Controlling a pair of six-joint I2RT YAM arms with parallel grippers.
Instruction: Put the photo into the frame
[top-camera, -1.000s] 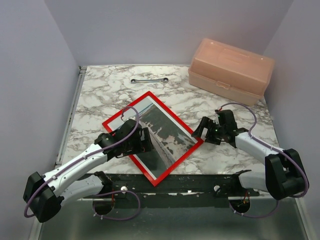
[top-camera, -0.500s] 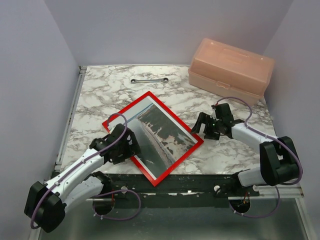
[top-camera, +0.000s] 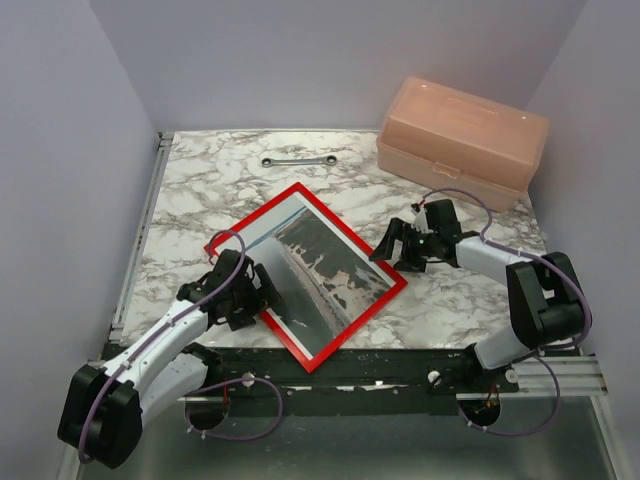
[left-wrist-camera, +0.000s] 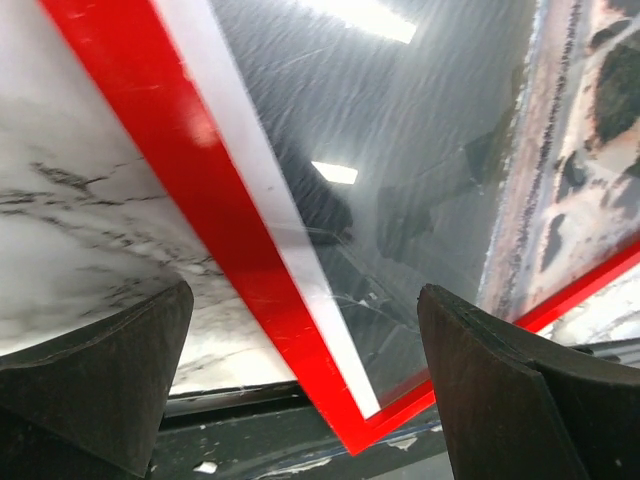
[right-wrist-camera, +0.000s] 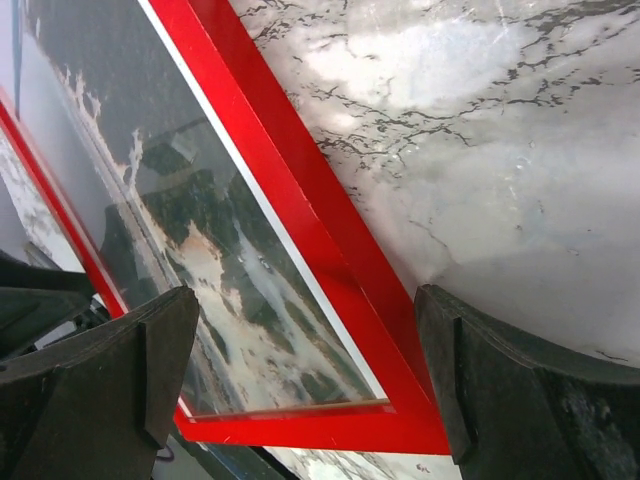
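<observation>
Frame (top-camera: 351, 233) is flat on the table (top-camera: 200, 190), red face up, turned like a diamond with one corner at the near edge. The photo (top-camera: 320, 275) lies inside it and fills the opening. My left wrist view shows its white edge tight against the near-left rail. The surface is glossy, with lamp reflections across it.

Left gripper (top-camera: 266, 292) is at the frame's near-left side, fingers spread wide with nothing held. In the wrist view the red rail and a strip of photo run through the gap between the fingers (left-wrist-camera: 100, 380). I can't tell whether they touch the frame.

Right gripper (top-camera: 392, 252) is just beside the frame's right corner, on the far-right side. It is also spread wide and holds nothing. From its own camera I see the red rail and bare marble between the fingers (right-wrist-camera: 500, 400).

The pink box (top-camera: 462, 140) sits in the far right corner with its lid down, well apart from the frame. I can't make out what is in it. A wrench (top-camera: 298, 160) lies flat on the table near the far edge, beyond the frame's far corner.
</observation>
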